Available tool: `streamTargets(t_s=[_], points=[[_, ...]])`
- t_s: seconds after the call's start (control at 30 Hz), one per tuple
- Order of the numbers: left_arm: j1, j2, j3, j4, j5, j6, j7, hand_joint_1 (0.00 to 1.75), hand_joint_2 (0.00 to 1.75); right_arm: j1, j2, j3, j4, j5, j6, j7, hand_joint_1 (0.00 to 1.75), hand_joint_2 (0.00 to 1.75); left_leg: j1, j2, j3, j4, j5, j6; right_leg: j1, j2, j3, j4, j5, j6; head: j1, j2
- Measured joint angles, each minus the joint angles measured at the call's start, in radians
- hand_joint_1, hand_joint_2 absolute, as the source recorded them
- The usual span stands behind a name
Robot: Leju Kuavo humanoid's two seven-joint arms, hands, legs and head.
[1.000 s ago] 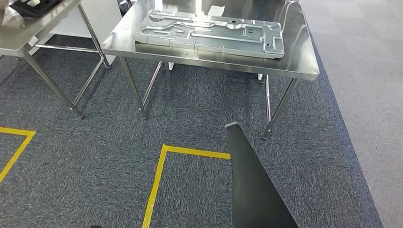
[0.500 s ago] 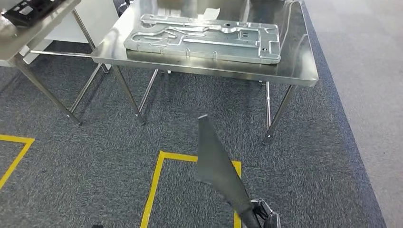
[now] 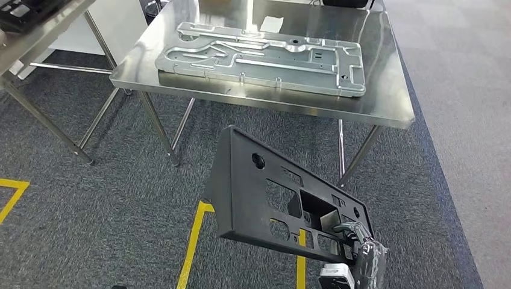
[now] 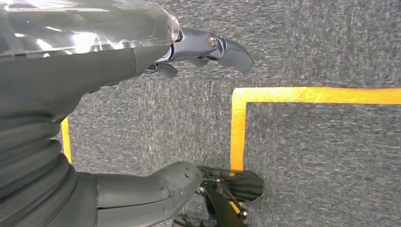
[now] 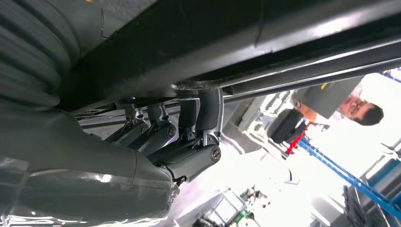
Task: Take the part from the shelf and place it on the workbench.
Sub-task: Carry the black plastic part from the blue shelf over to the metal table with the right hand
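One black part (image 3: 271, 192) in right hand (image 3: 357, 250)

Steel workbench (image 3: 385, 102) on thin legs, a large flat silver stamped plate (image 3: 259, 57) lying across its top and a white slip of paper (image 3: 272, 24) behind that; beneath it dark grey carpet floor (image 3: 90, 205) marked with yellow tape lines (image 3: 191, 247).

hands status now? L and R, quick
Left hand: open, holding nothing, hanging over the carpet.
Right hand: closed on the black part, holding it by its lower corner.
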Motion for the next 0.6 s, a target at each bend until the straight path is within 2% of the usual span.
streamTargets(t_s=[0.07,0.1,0.13,0.17,0.2,0.23,0.27,0.3,0.37,0.4,0.43,0.5,0.57,0.6], points=[[0.001,0.000,-0.002,0.000,0.000,0.000,0.000,0.00,1.75,-0.001,0.000,-0.005,-0.002,0.001,-0.001,0.002,1.75,1.75,0.000,-0.002,0.023,-0.003,-0.020,0.000,-0.002,0.000,-0.078,0.065,-0.050,0.006,0.000,0.000],[0.001,0.000,-0.003,0.000,0.000,0.000,0.000,0.00,1.75,-0.001,0.000,-0.006,-0.002,0.001,-0.001,0.003,1.75,1.75,0.000,-0.004,0.037,-0.003,-0.031,-0.001,-0.003,0.000,-0.102,0.064,-0.059,0.006,0.000,0.000],[0.002,0.000,-0.004,0.000,0.000,0.000,0.000,0.00,1.75,-0.001,0.000,-0.008,-0.002,0.002,-0.001,0.004,1.75,1.75,0.000,-0.006,0.053,-0.003,-0.043,-0.003,-0.003,0.000,-0.110,0.036,-0.044,0.004,0.000,0.000],[0.001,0.000,-0.004,0.000,0.000,0.000,0.000,0.00,1.75,-0.001,0.000,-0.010,-0.002,0.005,-0.001,0.003,1.75,1.75,0.000,-0.007,0.070,-0.003,-0.056,-0.004,-0.003,0.000,-0.108,-0.014,-0.006,0.000,0.000,0.000],[0.002,0.000,-0.005,0.001,-0.001,0.000,0.000,0.00,1.75,-0.001,0.000,-0.014,-0.003,0.018,-0.001,-0.003,1.75,1.75,0.000,-0.008,0.085,-0.004,-0.069,-0.007,-0.001,-0.001,-0.102,-0.071,0.055,-0.005,0.001,0.000],[0.001,-0.001,-0.005,0.002,-0.003,-0.001,-0.001,0.00,1.75,-0.002,0.004,-0.023,-0.005,0.049,-0.001,-0.016,1.75,1.75,0.000,-0.009,0.097,-0.006,-0.082,-0.011,0.002,-0.001,-0.097,-0.119,0.104,-0.011,0.001,0.000],[0.000,-0.001,-0.006,0.003,-0.006,-0.002,-0.001,0.00,1.75,-0.006,0.010,-0.037,-0.011,0.100,-0.001,-0.035,1.75,1.75,-0.001,-0.009,0.105,-0.011,-0.092,-0.016,0.006,-0.002,-0.093,-0.149,0.140,-0.017,0.001,0.000],[-0.001,-0.001,-0.007,0.003,-0.012,-0.004,-0.002,0.00,1.75,-0.014,0.021,-0.057,-0.021,0.168,-0.001,-0.054,1.75,1.75,-0.001,-0.009,0.113,-0.014,-0.097,-0.023,0.010,-0.001,-0.091,-0.165,0.157,-0.024,0.001,0.000],[-0.006,0.001,-0.012,0.004,-0.021,-0.007,-0.002,0.00,1.75,-0.044,0.041,-0.100,-0.046,0.326,-0.001,-0.065,1.75,1.75,-0.002,-0.007,0.126,-0.014,-0.091,-0.036,0.010,0.001,-0.072,-0.181,0.145,-0.038,-0.001,0.000],[-0.008,0.002,-0.016,0.004,-0.025,-0.008,-0.002,0.00,1.75,-0.063,0.045,-0.115,-0.056,0.406,-0.002,-0.046,1.75,1.75,-0.002,-0.005,0.127,0.004,-0.083,-0.040,0.009,0.003,-0.056,-0.192,0.140,-0.045,-0.002,0.000],[-0.011,0.002,-0.020,0.005,-0.029,-0.010,-0.002,0.00,1.75,-0.084,0.046,-0.125,-0.062,0.483,-0.002,-0.012,1.75,1.75,-0.001,-0.003,0.113,0.037,-0.078,-0.043,0.007,0.002,-0.036,-0.201,0.134,-0.053,-0.004,0.000],[-0.015,0.004,-0.027,0.005,-0.037,-0.011,-0.001,0.00,1.75,-0.122,0.033,-0.127,-0.070,0.643,-0.002,0.080,1.75,1.75,0.001,-0.001,0.045,0.147,-0.098,-0.049,0.006,0.000,-0.001,-0.214,0.117,-0.061,-0.008,0.000],[-0.015,0.006,-0.031,0.005,-0.039,-0.011,0.002,0.00,1.75,-0.150,0.012,-0.123,-0.074,0.759,-0.002,0.129,1.75,1.75,0.002,0.000,-0.040,0.238,-0.158,-0.054,0.006,0.001,0.028,-0.217,0.093,-0.064,-0.010,0.000],[-0.014,0.008,-0.032,0.005,-0.039,-0.011,0.004,0.00,1.75,-0.157,0.004,-0.122,-0.075,0.787,-0.002,0.130,1.75,1.75,0.002,0.000,-0.071,0.252,-0.184,-0.056,0.006,0.002,0.045,-0.218,0.080,-0.064,-0.010,0.000]])
